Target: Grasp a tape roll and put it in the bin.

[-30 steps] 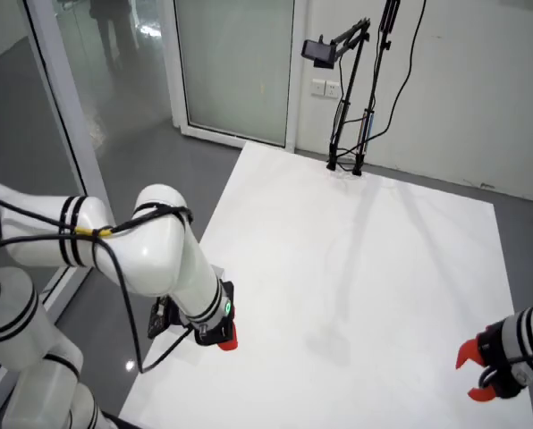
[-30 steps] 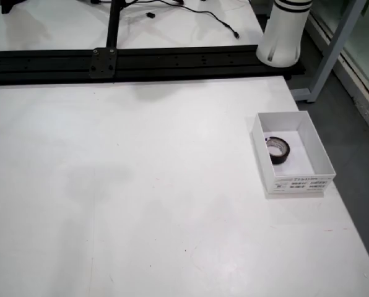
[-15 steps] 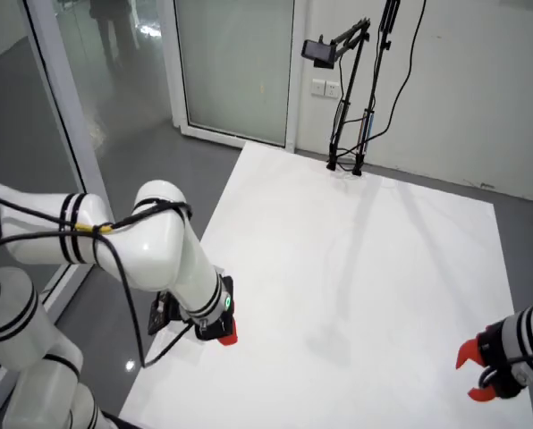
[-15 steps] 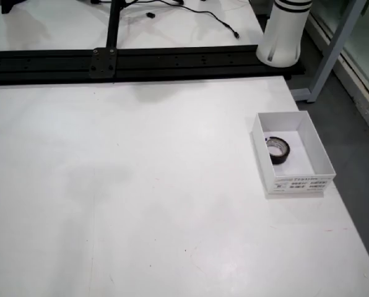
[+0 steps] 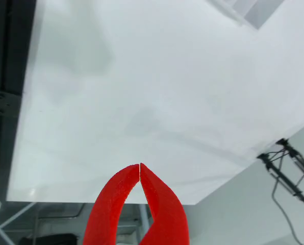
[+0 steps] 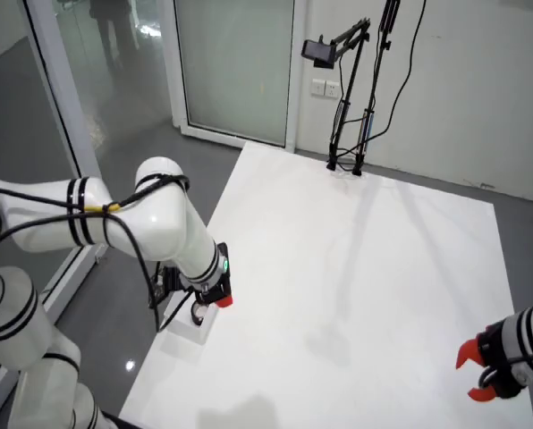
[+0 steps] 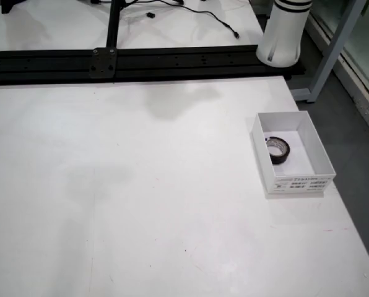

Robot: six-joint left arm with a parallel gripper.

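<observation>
1. One tape roll [image 7: 278,149] lay inside the white bin [image 7: 321,156] in the view from above, resting on the bin floor near its wall at nine o'clock; the bin stood on the table [image 7: 141,185] toward three o'clock of that view.
2. The tool [image 5: 140,165], seen in the view that rides on the gripper, had its two red fingers [image 5: 114,196] pressed together at the tips and pinched nothing; bare table lay beneath it.
3. In the view from the side, the working arm's red tool [image 6: 220,300] sat at about eight o'clock, over the near-left edge of the table and close to the bin corner glimpsed below it.
4. A second arm [image 6: 526,353] showed at four o'clock of the view from the side, its red tip [image 6: 478,368] above the table edge.
5. Judged from how things lay, the placing step appeared done: the roll was in the bin and the tool was clear of it.
6. No other roll was visible on the table, so the next move probably called only for the arm to draw off and park; any further grasp would first need a roll to be found.
</observation>
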